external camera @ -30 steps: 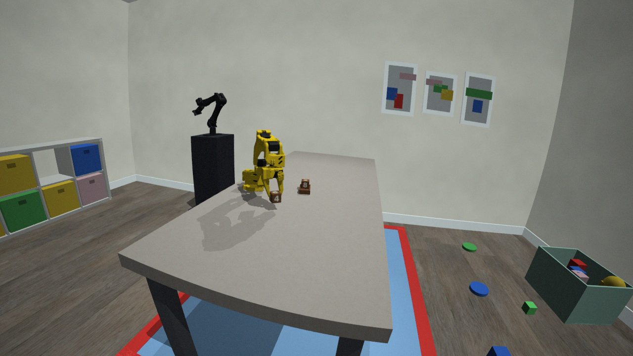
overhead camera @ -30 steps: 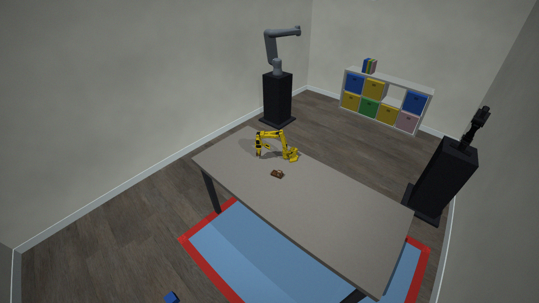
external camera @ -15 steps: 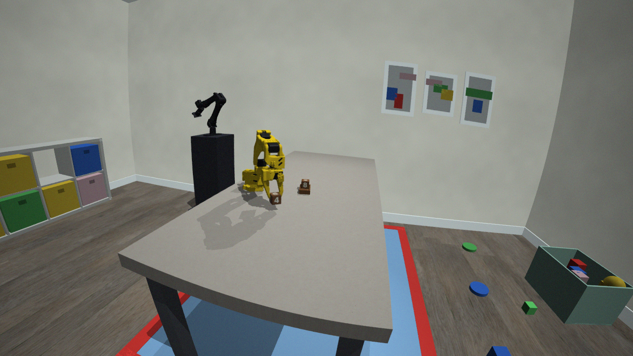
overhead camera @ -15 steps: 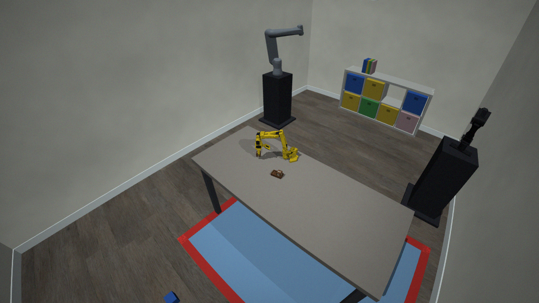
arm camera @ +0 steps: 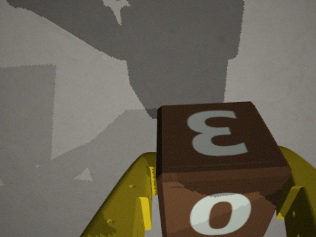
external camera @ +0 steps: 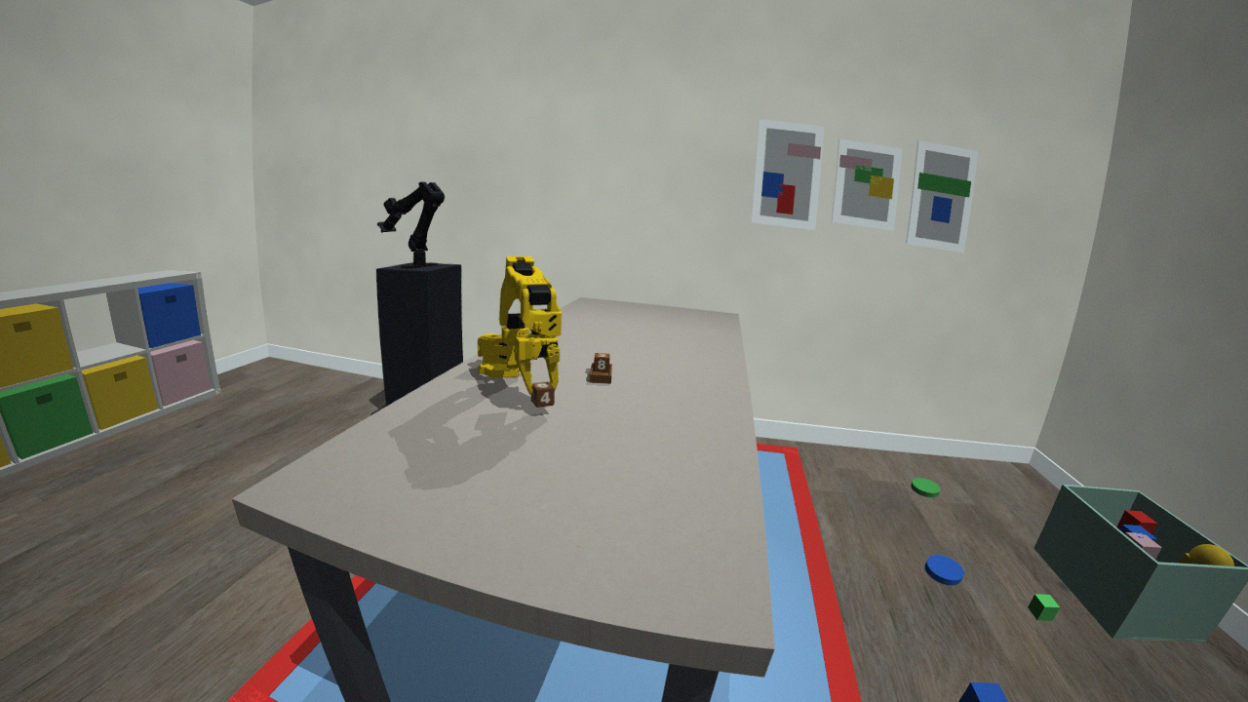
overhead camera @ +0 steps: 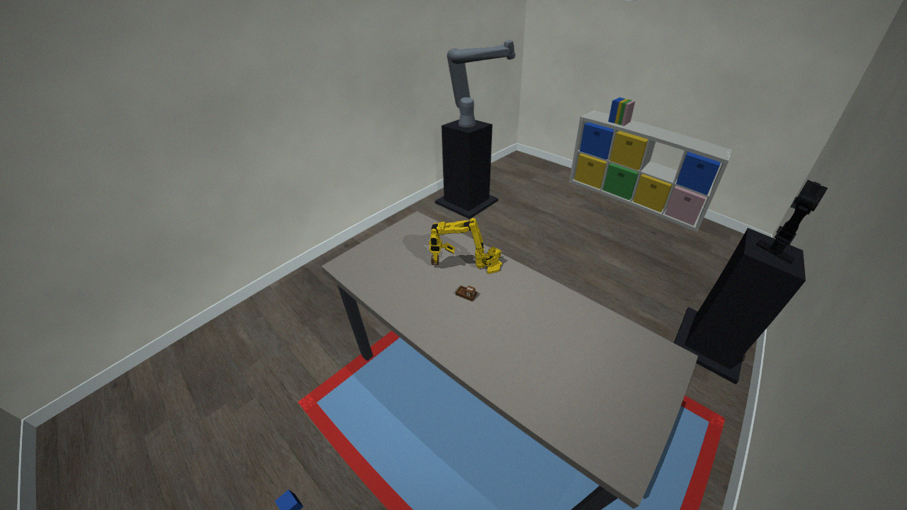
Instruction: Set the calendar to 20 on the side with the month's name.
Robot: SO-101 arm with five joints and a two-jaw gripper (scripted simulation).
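My gripper (arm camera: 220, 207) (external camera: 542, 390) (overhead camera: 435, 258) is shut on a brown number cube (arm camera: 220, 171) (external camera: 543, 395). In the wrist view the cube shows a 3 on one face and a 0 on the face nearest the camera; in the exterior view its side shows a 4. The cube is held at or just above the table, left of the arm's base. The brown tray (external camera: 599, 376) (overhead camera: 467, 297) lies flat on the table a little way off. The second cube (external camera: 601, 362) (overhead camera: 469, 291) stands in it and shows an 8 towards the exterior camera.
The grey table (overhead camera: 538, 355) (external camera: 558, 488) carries only the arm, tray and cubes. Its near left edge is not far from the gripper. Black pedestals with other arms stand off the table.
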